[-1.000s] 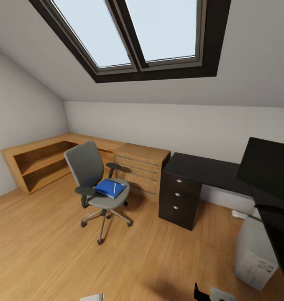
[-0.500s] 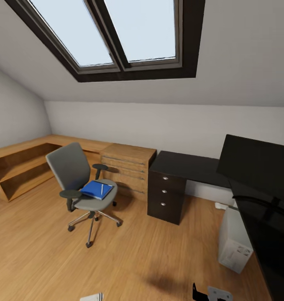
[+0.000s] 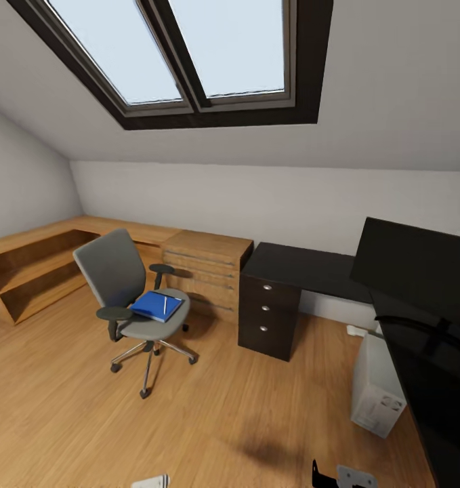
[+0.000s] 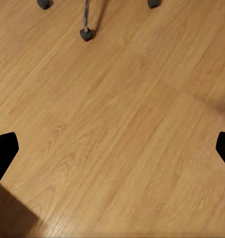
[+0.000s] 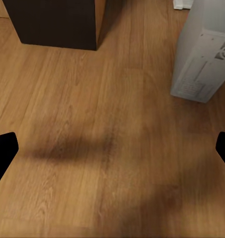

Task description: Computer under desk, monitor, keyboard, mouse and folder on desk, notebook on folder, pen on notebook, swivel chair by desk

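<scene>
Head view showed the folder [image 3: 157,306] on the swivel chair [image 3: 131,298], ahead to my left, well apart from the bench [image 3: 311,268] at right. Left wrist view: my left hand [image 4: 112,151] was spread wide and empty over floor near the chair's castors. Right wrist view: my right hand [image 5: 112,151], likewise wide and empty, faced the computer [image 5: 204,49].

I see bright, even daylight from the skylight [image 3: 189,54] overhead. The wooden floor [image 3: 67,407] carries soft blurred shadows ahead of me. The head view bends toward its edges; both wrist views look soft, slightly smeared.
</scene>
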You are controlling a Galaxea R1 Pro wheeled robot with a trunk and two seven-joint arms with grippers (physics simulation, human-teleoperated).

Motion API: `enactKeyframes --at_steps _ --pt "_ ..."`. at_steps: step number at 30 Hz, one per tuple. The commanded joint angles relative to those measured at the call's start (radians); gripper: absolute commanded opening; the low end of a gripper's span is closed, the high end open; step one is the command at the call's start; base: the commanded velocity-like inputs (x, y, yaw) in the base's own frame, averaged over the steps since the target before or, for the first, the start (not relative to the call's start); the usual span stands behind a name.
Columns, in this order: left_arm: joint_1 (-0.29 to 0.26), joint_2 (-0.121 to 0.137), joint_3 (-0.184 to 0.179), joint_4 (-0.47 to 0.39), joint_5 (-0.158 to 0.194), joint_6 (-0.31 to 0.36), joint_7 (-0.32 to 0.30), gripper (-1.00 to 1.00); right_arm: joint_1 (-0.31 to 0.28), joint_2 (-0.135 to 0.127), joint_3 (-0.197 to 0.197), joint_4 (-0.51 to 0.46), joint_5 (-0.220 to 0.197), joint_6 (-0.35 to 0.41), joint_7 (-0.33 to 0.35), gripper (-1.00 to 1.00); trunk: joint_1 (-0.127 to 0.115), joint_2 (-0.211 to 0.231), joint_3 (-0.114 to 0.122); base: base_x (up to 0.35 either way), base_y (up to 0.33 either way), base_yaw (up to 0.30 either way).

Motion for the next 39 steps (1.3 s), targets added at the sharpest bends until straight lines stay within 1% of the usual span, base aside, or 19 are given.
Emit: enactKeyframes --at_steps 1,6,19,20,21,23,25,26,28,29,30,31,34,35,37,38,39 --pt "-0.001 -0.001 -0.008 0.0 0.01 -0.004 0.005 1.0 -0.001 0.0 -0.003 0.001 0.005 -0.002 -0.004 1.0 -0.004 0.006 0.001 0.0 0.0 0.0" --pt "-0.001 -0.008 -0.008 0.0 0.01 -0.004 0.006 1.0 -0.001 0.0 -0.003 0.002 0.005 -0.002 -0.004 1.0 -0.023 0.041 0.016 0.0 0.0 0.0" --pt "-0.001 -0.008 -0.008 0.0 0.01 -0.004 0.006 1.0 -0.001 0.0 -0.003 0.004 0.007 -0.003 -0.004 1.0 -0.073 0.132 0.056 0.0 0.0 0.0" --pt "-0.001 -0.008 -0.009 0.0 0.01 -0.003 0.006 1.0 -0.001 0.0 -0.002 0.003 0.014 -0.004 -0.003 1.0 -0.077 0.139 0.059 0.0 0.0 0.0" --pt "-0.001 -0.008 -0.01 -0.003 0.009 -0.002 0.006 1.0 -0.001 0.0 0.003 -0.002 0.038 -0.005 -0.003 1.0 -0.081 0.146 0.063 0.0 0.0 0.0" --pt "-0.001 -0.009 -0.01 -0.014 0.009 0.0 0.005 1.0 -0.001 0.0 0.01 -0.007 0.061 -0.01 -0.004 1.0 -0.088 0.16 0.069 0.0 0.0 0.0" --pt "-0.001 -0.009 -0.011 -0.04 0.009 0.003 0.003 1.0 -0.001 0.001 0.016 -0.015 0.082 -0.019 -0.006 1.0 -0.096 0.174 0.075 0.0 0.0 0.0" --pt "-0.001 -0.01 -0.011 -0.077 0.008 0.01 0.002 1.0 -0.001 0.001 0.019 -0.03 0.095 -0.028 -0.007 1.0 -0.1 0.181 0.078 0.0 0.0 0.0" --pt "-0.001 -0.011 -0.011 -0.125 0.008 0.024 0.002 1.0 -0.001 0.003 0.021 -0.057 0.103 -0.033 -0.008 1.0 -0.107 0.195 0.084 0.0 0.0 0.0" --pt "-0.001 -0.011 -0.011 -0.179 0.008 0.053 0.003 1.0 -0.001 0.005 0.022 -0.099 0.109 -0.035 -0.01 1.0 -0.111 0.202 0.088 0.0 0.0 0.0" --pt "-0.001 -0.012 -0.011 -0.274 0.008 0.138 0.003 1.0 -0.001 0.015 0.024 -0.188 0.113 -0.021 -0.012 1.0 -0.115 0.209 0.091 0.0 0.0 0.0" --pt "-0.001 -0.012 -0.011 -0.346 0.008 0.211 0.004 1.0 -0.001 0.025 0.024 -0.26 0.113 0.018 -0.012 1.0 -0.119 0.216 0.094 0.0 0.0 0.0" --pt "-0.001 -0.012 -0.012 -0.462 0.007 0.318 0.006 1.0 -0.001 0.043 0.024 -0.396 0.114 0.131 -0.013 1.0 -0.13 0.237 0.103 0.0 0.0 0.0" --pt "-0.001 -0.013 -0.012 -0.544 0.006 0.376 0.011 1.0 -0.001 0.059 0.024 -0.515 0.115 0.235 -0.013 1.0 -0.134 0.244 0.106 0.0 0.0 0.0" --pt "-0.001 -0.014 -0.014 -0.625 0.006 0.423 0.023 1.0 -0.001 0.078 0.022 -0.652 0.114 0.356 -0.013 1.0 -0.142 0.258 0.113 0.0 0.0 0.0" --pt "-0.001 -0.03 -0.02 -0.808 0.007 0.544 0.059 1.0 -0.001 0.118 0.023 -0.99 0.109 0.704 -0.011 1.0 -0.146 0.265 0.116 0.0 0.0 0.0" --pt "-0.001 -0.039 -0.02 -0.875 0.007 0.601 0.067 1.0 -0.001 0.126 0.026 -1.092 0.107 0.831 -0.009 1.0 -0.15 0.272 0.119 0.0 0.0 0.0"
